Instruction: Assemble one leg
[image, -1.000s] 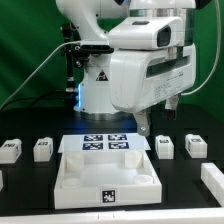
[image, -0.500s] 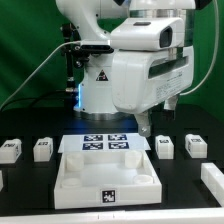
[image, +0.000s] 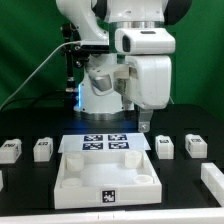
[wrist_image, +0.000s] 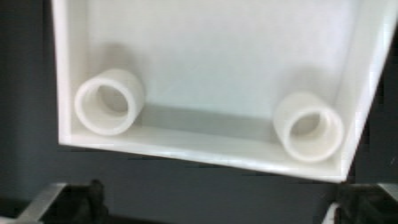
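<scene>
1. The black counter (image: 30, 205) carries all the loose parts. The exterior view shows its whole spread; the wrist view shows only dark strips of it around one part.
2. The white arm (image: 140, 60) rises at the middle rear. It appears in the exterior view only.
3. The large white square part (image: 108, 175) lies flat at the front centre. The wrist view looks down into it and shows two round corner sockets, one (wrist_image: 107, 103) and the other (wrist_image: 311, 130), in more detail than the exterior view gives.
4. The marker board (image: 105, 143) lies flat just behind the square part and bears four tags. It does not appear in the wrist view.
5. The pincer (image: 147, 124) hangs above the counter, behind the square part's far corner on the exterior view's right. In the wrist view its dark fingertips (wrist_image: 68, 203) stand well apart with nothing between them.
6. The leg (image: 165, 146) lies on the counter just beside the marker board on the exterior view's right, untouched. A second leg (image: 194, 146) lies beside it. A third leg (image: 42, 149) and a fourth leg (image: 10, 150) lie on the exterior view's left. None shows in the wrist view.
7. Labels: a black-and-white tag (image: 107, 196) on the square part's front wall; a warning triangle (image: 100, 75) on the arm's base. Any lettering is too small to read
</scene>
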